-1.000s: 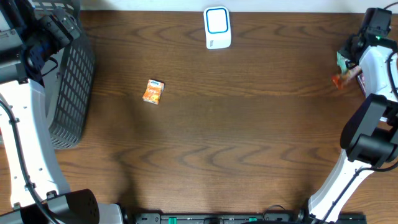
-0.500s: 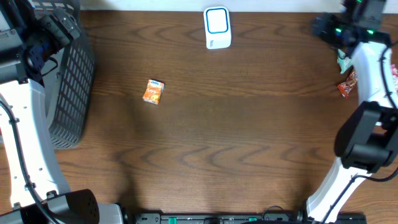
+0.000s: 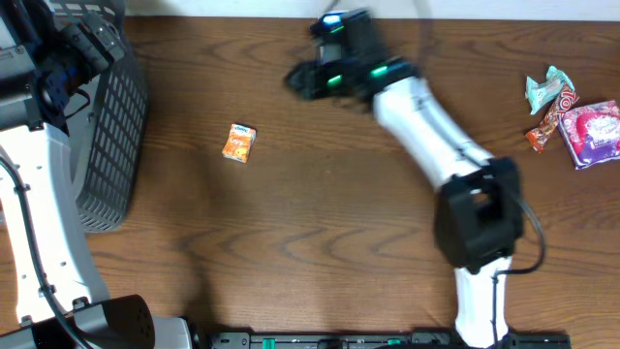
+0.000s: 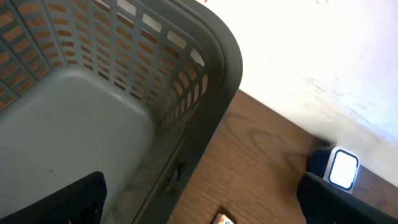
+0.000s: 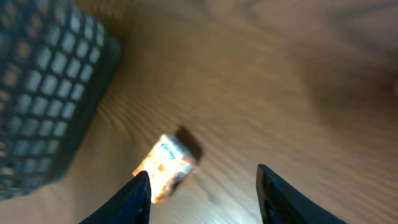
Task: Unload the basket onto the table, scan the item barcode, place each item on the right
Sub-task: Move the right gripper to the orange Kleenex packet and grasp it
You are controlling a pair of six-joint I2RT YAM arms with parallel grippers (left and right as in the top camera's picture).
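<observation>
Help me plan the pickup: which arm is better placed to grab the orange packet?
Right. The right end effector, open, is near the orange packet; the left end effector hangs over the basket, farther away.

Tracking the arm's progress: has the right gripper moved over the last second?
Yes. The right gripper has swung left, from beside the snack pile on the right to just short of the orange packet.

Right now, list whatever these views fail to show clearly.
Scanner: overhead, almost wholly covered by the right arm; small in left wrist.
Orange packet: barcode unreadable; too small overhead, motion-blurred in right wrist.
Right gripper: smeared by motion blur overhead.
Basket: partly covered by the left arm overhead.
</observation>
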